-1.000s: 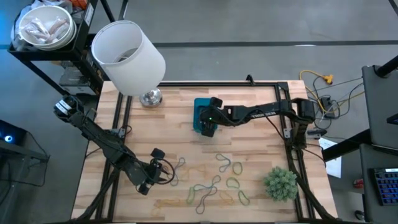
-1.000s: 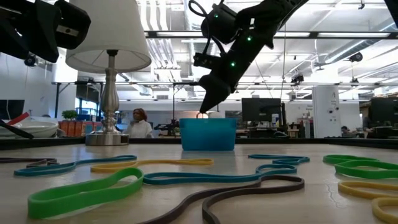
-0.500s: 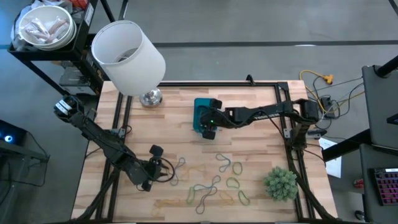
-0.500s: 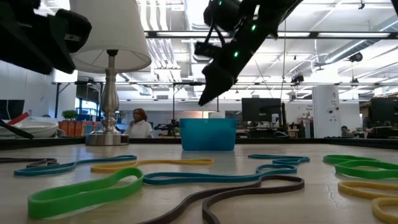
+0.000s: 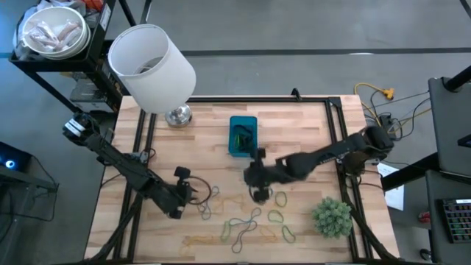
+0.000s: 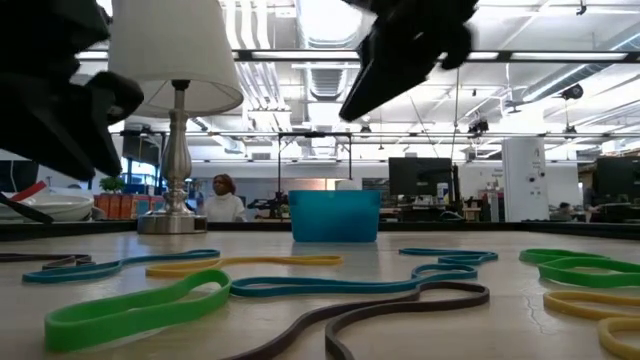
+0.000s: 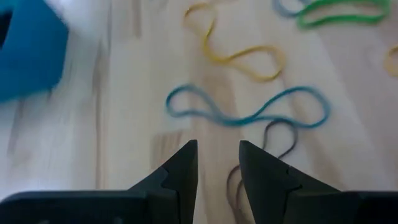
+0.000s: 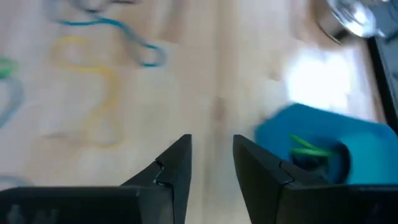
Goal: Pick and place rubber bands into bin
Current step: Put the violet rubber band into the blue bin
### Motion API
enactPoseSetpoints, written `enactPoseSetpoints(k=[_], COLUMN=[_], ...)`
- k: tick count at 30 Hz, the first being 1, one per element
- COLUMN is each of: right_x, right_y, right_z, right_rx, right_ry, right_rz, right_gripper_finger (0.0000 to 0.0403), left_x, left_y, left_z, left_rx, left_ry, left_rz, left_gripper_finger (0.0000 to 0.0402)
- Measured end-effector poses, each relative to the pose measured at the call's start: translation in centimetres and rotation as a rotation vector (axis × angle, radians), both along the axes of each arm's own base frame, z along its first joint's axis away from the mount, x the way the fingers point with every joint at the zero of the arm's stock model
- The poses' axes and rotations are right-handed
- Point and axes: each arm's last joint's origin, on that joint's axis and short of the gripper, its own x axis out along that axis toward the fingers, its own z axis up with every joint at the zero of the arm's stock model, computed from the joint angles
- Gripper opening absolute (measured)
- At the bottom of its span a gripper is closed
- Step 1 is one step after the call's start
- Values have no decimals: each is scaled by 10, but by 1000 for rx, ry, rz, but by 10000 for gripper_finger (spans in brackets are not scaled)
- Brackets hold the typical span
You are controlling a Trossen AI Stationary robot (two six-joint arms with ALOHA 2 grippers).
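Note:
Several rubber bands [image 5: 250,217] in green, yellow, teal and dark brown lie flat on the wooden table's near half, and they also show across the front of the low view [image 6: 300,285]. The blue bin [image 5: 243,136] stands at the table's middle toward the far edge, with a green band [image 8: 308,148] and dark ones inside. My right gripper [image 5: 259,194] hovers open above the bands' far edge, on the near side of the bin. My left gripper [image 5: 196,193] is open at the left end of the bands, just above a dark brown band [image 7: 267,140] and a teal one [image 7: 242,109].
A lamp with a big white shade [image 5: 151,66] and a metal base [image 5: 178,115] stands at the far left. A fuzzy green plant ball [image 5: 331,216] sits near the right front corner. Black frame rails [image 5: 346,177] run along the table's sides.
My right gripper has swung from above the bin toward the table's near edge and now hangs over the loose bands. My left gripper has sunk a little toward the bands at the left. The bands on the table lie as before.

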Motion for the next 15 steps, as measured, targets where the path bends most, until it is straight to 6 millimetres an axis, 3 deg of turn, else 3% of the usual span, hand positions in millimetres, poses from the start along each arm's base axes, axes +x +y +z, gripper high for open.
enactPoseSetpoints(k=[8,15], right_x=[-11,-13], right_y=[42,51], right_z=[2,5], right_rx=[-4,0], right_ry=[-16,-32], right_rz=[118,141], right_gripper_finger=[97,84], left_x=[-7,-8], left_y=[13,17], left_z=[-17,-24], left_rx=[-49,-137], left_ry=[97,141], left_rz=[97,137], left_gripper_finger=[102,102])
